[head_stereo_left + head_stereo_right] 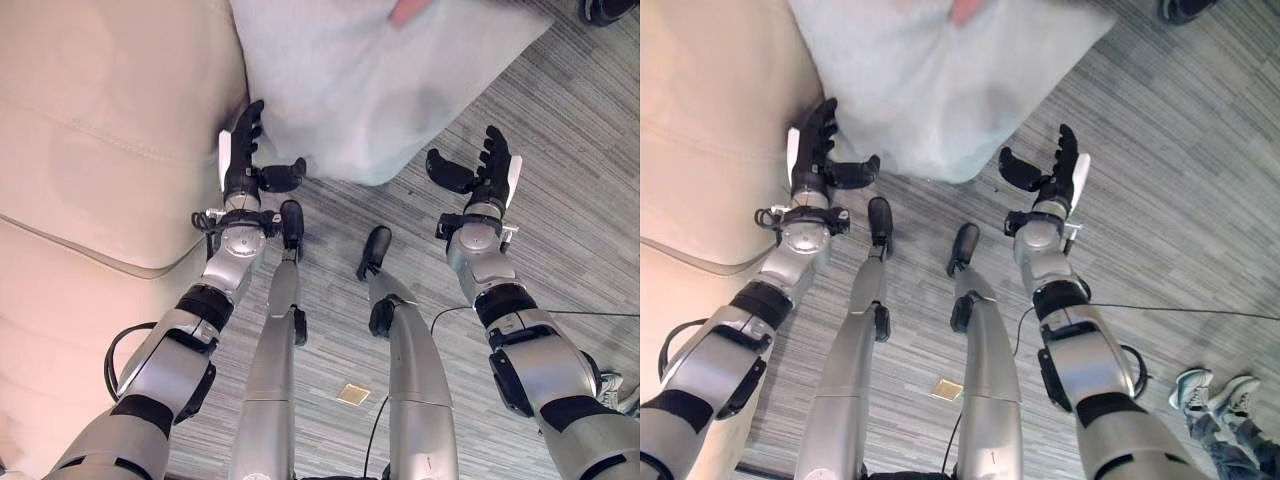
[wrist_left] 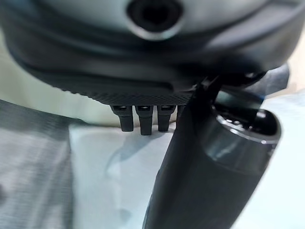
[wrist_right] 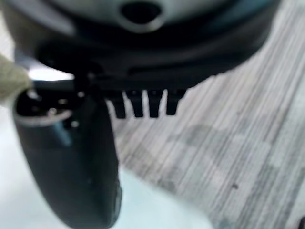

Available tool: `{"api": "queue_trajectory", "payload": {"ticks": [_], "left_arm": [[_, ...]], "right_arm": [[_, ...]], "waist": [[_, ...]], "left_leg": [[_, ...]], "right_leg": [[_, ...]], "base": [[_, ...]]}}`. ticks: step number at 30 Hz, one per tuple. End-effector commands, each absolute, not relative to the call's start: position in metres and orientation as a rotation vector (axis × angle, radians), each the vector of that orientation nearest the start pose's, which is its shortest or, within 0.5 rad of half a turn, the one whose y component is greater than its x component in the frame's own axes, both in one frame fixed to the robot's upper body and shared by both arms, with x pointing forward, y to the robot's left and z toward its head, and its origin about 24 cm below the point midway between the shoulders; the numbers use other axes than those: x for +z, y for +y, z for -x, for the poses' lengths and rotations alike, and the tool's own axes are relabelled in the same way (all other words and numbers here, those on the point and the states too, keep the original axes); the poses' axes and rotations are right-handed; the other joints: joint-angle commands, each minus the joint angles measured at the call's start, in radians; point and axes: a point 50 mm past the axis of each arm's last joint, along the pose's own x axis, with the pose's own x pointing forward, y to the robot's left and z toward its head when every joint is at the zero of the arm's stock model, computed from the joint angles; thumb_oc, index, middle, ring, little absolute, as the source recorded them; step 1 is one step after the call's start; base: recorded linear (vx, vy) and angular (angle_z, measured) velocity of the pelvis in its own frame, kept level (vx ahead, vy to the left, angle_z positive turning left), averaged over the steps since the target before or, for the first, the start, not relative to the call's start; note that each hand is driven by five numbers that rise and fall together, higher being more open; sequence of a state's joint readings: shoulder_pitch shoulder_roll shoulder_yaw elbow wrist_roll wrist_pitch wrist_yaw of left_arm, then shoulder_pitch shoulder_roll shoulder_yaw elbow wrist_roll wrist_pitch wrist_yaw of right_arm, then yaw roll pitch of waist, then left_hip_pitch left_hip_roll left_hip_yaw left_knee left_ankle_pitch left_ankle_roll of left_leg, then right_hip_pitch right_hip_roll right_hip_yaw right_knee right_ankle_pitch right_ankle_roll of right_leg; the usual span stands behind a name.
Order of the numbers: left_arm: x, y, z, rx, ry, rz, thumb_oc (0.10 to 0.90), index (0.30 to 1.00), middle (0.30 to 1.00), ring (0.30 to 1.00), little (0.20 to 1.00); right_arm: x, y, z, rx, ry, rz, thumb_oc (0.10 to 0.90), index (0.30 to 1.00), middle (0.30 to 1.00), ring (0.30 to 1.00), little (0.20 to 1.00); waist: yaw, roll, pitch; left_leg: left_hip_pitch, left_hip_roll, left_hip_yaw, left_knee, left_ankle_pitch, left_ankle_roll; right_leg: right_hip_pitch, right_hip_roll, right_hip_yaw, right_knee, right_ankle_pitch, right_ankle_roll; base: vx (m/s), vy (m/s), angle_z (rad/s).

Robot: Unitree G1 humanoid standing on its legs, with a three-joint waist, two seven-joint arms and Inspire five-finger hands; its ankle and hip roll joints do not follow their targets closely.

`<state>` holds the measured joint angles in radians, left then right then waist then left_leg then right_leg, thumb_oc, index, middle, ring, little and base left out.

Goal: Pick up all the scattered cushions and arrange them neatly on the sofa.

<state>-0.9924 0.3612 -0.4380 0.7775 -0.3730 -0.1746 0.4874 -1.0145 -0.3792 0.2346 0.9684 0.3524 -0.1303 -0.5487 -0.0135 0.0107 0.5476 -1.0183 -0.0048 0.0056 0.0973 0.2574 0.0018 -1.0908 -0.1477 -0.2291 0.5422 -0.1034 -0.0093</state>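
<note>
Pale blue-white square fabric cushion (image 1: 370,85) sits ahead of the robot, between the two hands, its near corner over the grey striped carpet floor (image 1: 560,190); its left edge lies against or just beside the front of the cream leather sofa (image 1: 90,150) — can't tell if they touch. A person's fingertips (image 1: 410,10) show on the cushion's far edge, so it may be held up rather than resting on the floor; can't tell which. Left hand (image 1: 243,160) is up at the cushion's left side, close to the sofa's front edge, fingers straight, thumb spread toward the cushion, grasping nothing; whether the fingertips touch the fabric I can't tell. Left wrist view agrees: straight fingers (image 2: 143,119) with the pale cushion past them. Right hand (image 1: 487,170) is just off the cushion's right side, apart from it, over the carpet, fingers straight and thumb spread, released. Right wrist view shows the fingers (image 3: 143,102) extended over the striped carpet with the cushion's pale edge beside the thumb. A small tan square tag (image 1: 352,394) lies on the carpet near the robot. A person's light sneakers (image 1: 1215,390) stand on the carpet at the right, a dark shoe (image 1: 610,10) at the far right corner.
</note>
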Motion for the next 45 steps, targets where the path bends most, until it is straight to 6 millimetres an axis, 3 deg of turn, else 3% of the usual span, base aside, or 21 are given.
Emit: {"api": "queue_trajectory", "payload": {"ticks": [1, 7, 13, 19, 23, 25, 26, 27, 29, 31, 32, 33, 34, 36, 37, 38, 45], "left_arm": [[0.202, 0.133, -0.397, 0.188, -0.418, -0.150, 0.800, 0.900, 0.900, 0.900, 0.900], [0.213, 0.107, -0.396, 0.128, -0.457, -0.124, 0.800, 0.900, 0.900, 0.900, 0.900], [0.213, 0.101, -0.395, 0.106, -0.464, -0.134, 0.800, 0.900, 0.900, 0.900, 0.900], [0.205, 0.100, -0.393, 0.094, -0.446, -0.156, 0.800, 0.900, 0.900, 0.900, 0.900], [0.184, 0.107, -0.391, 0.098, -0.388, -0.151, 0.800, 0.900, 0.900, 0.900, 0.900], [0.159, 0.112, -0.387, 0.095, -0.313, -0.161, 0.800, 0.900, 0.900, 0.900, 0.900], [0.135, 0.117, -0.383, 0.094, -0.242, -0.180, 0.800, 0.900, 0.900, 0.900, 0.900], [0.134, 0.117, -0.382, 0.093, -0.239, -0.180, 0.800, 0.900, 0.900, 0.900, 0.900], [0.109, 0.123, -0.376, 0.095, -0.160, -0.194, 0.800, 0.900, 0.900, 0.900, 0.900], [0.081, 0.129, -0.365, 0.093, -0.072, -0.194, 0.800, 0.900, 0.900, 0.900, 0.900], [0.052, 0.137, -0.352, 0.099, 0.019, -0.197, 0.800, 0.900, 0.900, 0.900, 0.900], [0.051, 0.137, -0.351, 0.098, 0.021, -0.198, 0.800, 0.900, 0.900, 0.900, 0.900], [0.038, 0.143, -0.344, 0.107, 0.068, -0.196, 0.800, 0.900, 0.900, 0.900, 0.900], [0.011, 0.155, -0.328, 0.129, 0.169, -0.201, 0.800, 0.900, 0.900, 0.900, 0.900], [-0.016, 0.168, -0.309, 0.156, 0.271, -0.196, 0.800, 0.900, 0.900, 0.900, 0.900], [-0.016, 0.168, -0.309, 0.155, 0.272, -0.196, 0.800, 0.900, 0.900, 0.900, 0.900], [-0.101, 0.198, -0.222, 0.221, 0.663, -0.188, 0.800, 0.900, 0.900, 0.900, 0.900]], "right_arm": [[0.185, -0.213, -0.400, -0.507, -0.274, 0.143, 0.800, 0.900, 0.900, 0.900, 0.900], [0.193, -0.192, -0.404, -0.434, -0.311, 0.158, 0.800, 0.900, 0.900, 0.900, 0.900], [0.194, -0.190, -0.403, -0.423, -0.323, 0.164, 0.800, 0.900, 0.900, 0.900, 0.900], [0.179, -0.198, -0.401, -0.437, -0.272, 0.177, 0.800, 0.900, 0.900, 0.900, 0.900], [0.151, -0.213, -0.393, -0.460, -0.192, 0.195, 0.800, 0.900, 0.900, 0.900, 0.900], [0.120, -0.227, -0.383, -0.488, -0.096, 0.199, 0.800, 0.900, 0.900, 0.900, 0.900], [0.091, -0.239, -0.370, -0.510, -0.002, 0.210, 0.800, 0.900, 0.900, 0.900, 0.900], [0.090, -0.239, -0.370, -0.510, 0.001, 0.210, 0.800, 0.900, 0.900, 0.900, 0.900], [0.058, -0.248, -0.354, -0.529, 0.104, 0.207, 0.800, 0.900, 0.900, 0.900, 0.900], [0.024, -0.254, -0.333, -0.540, 0.221, 0.212, 0.800, 0.900, 0.900, 0.900, 0.900], [-0.008, -0.256, -0.309, -0.538, 0.332, 0.218, 0.800, 0.900, 0.900, 0.900, 0.900], [-0.009, -0.256, -0.308, -0.538, 0.335, 0.218, 0.800, 0.900, 0.900, 0.900, 0.900], [-0.023, -0.257, -0.296, -0.536, 0.387, 0.224, 0.800, 0.900, 0.900, 0.900, 0.900], [-0.046, -0.260, -0.273, -0.539, 0.476, 0.223, 0.800, 0.900, 0.900, 0.900, 0.900], [-0.065, -0.263, -0.251, -0.546, 0.562, 0.224, 0.800, 0.900, 0.900, 0.900, 0.900], [-0.065, -0.263, -0.251, -0.546, 0.563, 0.224, 0.800, 0.900, 0.900, 0.900, 0.900], [-0.118, -0.264, -0.174, -0.519, 0.853, 0.232, 0.800, 0.900, 0.900, 0.900, 0.900]], "waist": [[0.000, 0.036, -0.028], [-0.002, 0.037, -0.028], [-0.002, 0.037, -0.028], [-0.002, 0.036, -0.029], [-0.003, 0.030, -0.040], [-0.001, 0.029, -0.054], [-0.001, 0.029, -0.061], [-0.001, 0.029, -0.061], [0.002, 0.028, -0.072], [0.006, 0.024, -0.086], [0.009, 0.020, -0.101], [0.009, 0.020, -0.100], [0.011, 0.016, -0.109], [0.012, 0.011, -0.127], [0.016, 0.011, -0.151], [0.016, 0.011, -0.150], [0.032, -0.002, -0.258]], "left_leg": [[-0.026, 0.008, -0.021, 0.085, -0.162, -0.062], [-0.001, 0.004, -0.026, 0.067, -0.149, -0.067], [0.032, 0.004, -0.027, 0.047, -0.140, -0.072], [0.073, 0.004, -0.026, 0.030, -0.130, -0.081], [0.118, 0.003, -0.025, 0.018, -0.127, -0.086], [0.164, 0.001, -0.025, 0.003, -0.124, -0.090], [0.206, 0.003, -0.025, -0.006, -0.125, -0.091], [0.209, 0.003, -0.025, -0.007, -0.125, -0.091], [0.259, 0.003, -0.025, -0.016, -0.129, -0.092], [0.309, 0.001, -0.024, -0.015, -0.137, -0.091], [0.372, 0.003, -0.025, -0.019, -0.148, -0.089], [0.376, 0.003, -0.026, -0.020, -0.148, -0.089], [0.404, 0.003, -0.026, -0.021, -0.153, -0.088], [0.466, 0.003, -0.027, -0.025, -0.165, -0.085], [0.508, 0.003, -0.023, -0.032, -0.149, -0.077], [0.511, 0.003, -0.024, -0.033, -0.149, -0.078], [0.710, 0.006, -0.026, -0.090, -0.177, -0.068]], "right_leg": [[0.043, -0.031, 0.065, -0.183, 0.077, 0.139], [0.058, -0.023, 0.065, -0.195, 0.084, 0.135], [0.083, -0.021, 0.058, -0.209, 0.091, 0.136], [0.127, -0.020, 0.048, -0.221, 0.095, 0.136], [0.178, -0.019, 0.034, -0.240, 0.100, 0.138], [0.228, -0.018, 0.022, -0.256, 0.102, 0.139], [0.267, -0.020, 0.014, -0.260, 0.101, 0.139], [0.270, -0.020, 0.014, -0.261, 0.101, 0.139], [0.321, -0.023, 0.003, -0.267, 0.100, 0.140], [0.384, -0.027, -0.007, -0.277, 0.096, 0.138], [0.451, -0.029, -0.018, -0.287, 0.092, 0.137], [0.455, -0.029, -0.018, -0.288, 0.092, 0.137], [0.493, -0.028, -0.023, -0.297, 0.089, 0.136], [0.559, -0.029, -0.031, -0.306, 0.083, 0.134], [0.620, -0.027, -0.049, -0.335, 0.105, 0.126], [0.623, -0.026, -0.050, -0.336, 0.106, 0.126], [0.849, -0.005, -0.074, -0.421, 0.090, 0.132]], "base": [[0.00, 0.000, 0.00], [0.00, 0.000, 0.00], [0.00, 0.000, 0.00], [-0.01, -0.007, 0.01], [0.00, 0.000, 0.00], [0.00, 0.000, 0.00], [0.00, 0.000, 0.00], [0.00, 0.000, 0.00], [-0.02, 0.005, 0.05], [0.01, -0.015, 0.07], [0.02, -0.018, 0.06], [0.00, 0.000, 0.00], [0.02, -0.024, 0.06], [0.03, -0.011, 0.11], [-0.01, 0.015, 0.13], [0.01, 0.001, 0.10], [0.11, -0.037, 0.06]]}}
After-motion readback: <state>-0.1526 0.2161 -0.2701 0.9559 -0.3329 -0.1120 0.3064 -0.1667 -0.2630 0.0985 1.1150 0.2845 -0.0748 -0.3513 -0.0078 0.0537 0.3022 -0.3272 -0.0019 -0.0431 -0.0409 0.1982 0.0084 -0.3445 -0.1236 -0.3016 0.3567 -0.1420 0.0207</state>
